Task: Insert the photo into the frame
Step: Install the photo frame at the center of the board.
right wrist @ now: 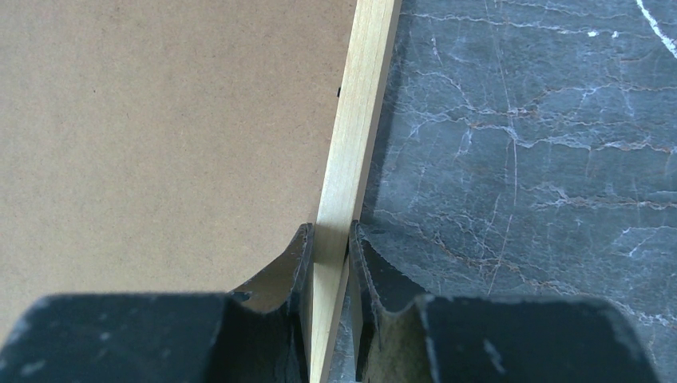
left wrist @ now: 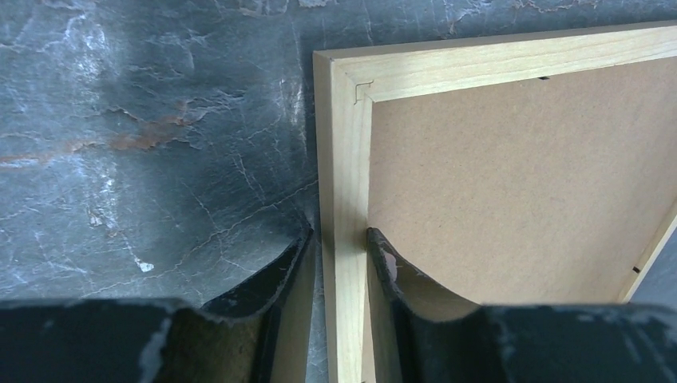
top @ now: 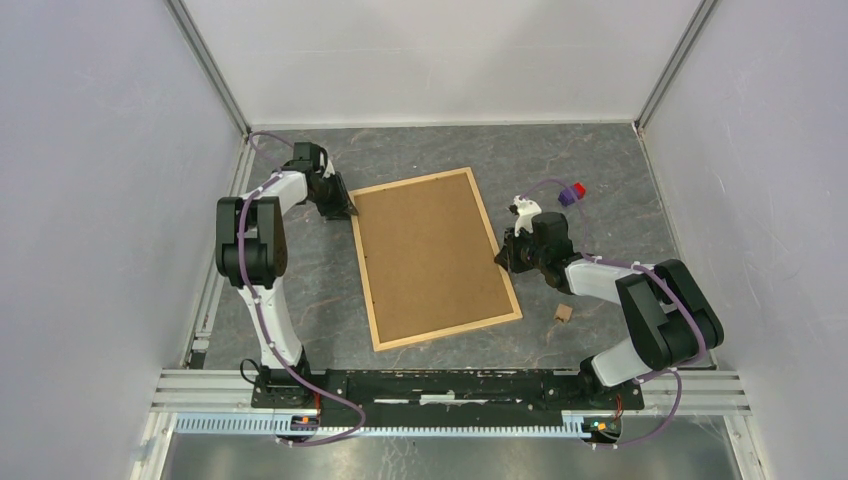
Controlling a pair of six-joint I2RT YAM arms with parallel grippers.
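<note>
Left fingers are part open astride the left rail of the frame, near its upper-left corner. Right fingers are pinched tight on the right rail, mid-length. Frame lies back-up, centre of the surface. Photo isn't visible in any view, so can't tell if it's already inside. Judgement: for a lift or flip, move both sides together, keep level, don't twist the thin rails. Wrist views show finger contact and the corner joint. Only the top view shows the whole frame and its skew.
</note>
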